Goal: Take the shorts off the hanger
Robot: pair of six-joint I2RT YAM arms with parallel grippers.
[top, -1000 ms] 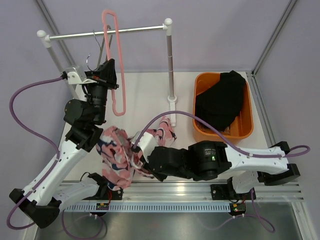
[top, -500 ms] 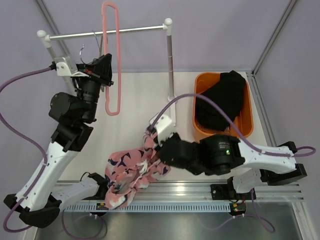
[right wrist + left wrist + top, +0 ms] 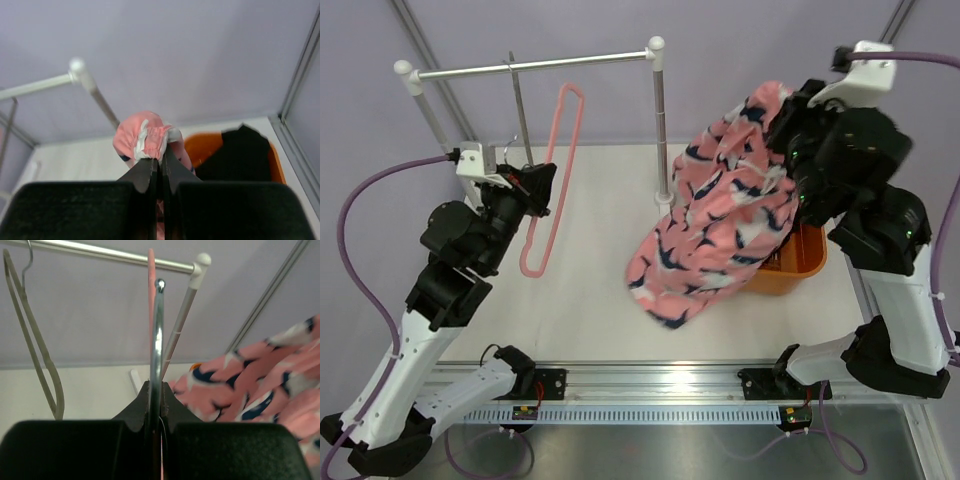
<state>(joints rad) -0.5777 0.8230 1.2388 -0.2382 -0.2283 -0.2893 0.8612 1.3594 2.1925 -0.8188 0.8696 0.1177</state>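
The shorts (image 3: pixel 720 220), pinched in the closed right claw (image 3: pixel 161 159), are judged freed from the hanger (image 3: pixel 158 340) clamped in the left claw (image 3: pixel 156 392), so a release below the right claw is called for.

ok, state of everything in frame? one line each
left claw: shut on pink hanger
right claw: shut on shorts
shorts: off the hanger, held aloft
pink hanger: bare
grey hanger: empty, on rail
orange bin: holds black clothing
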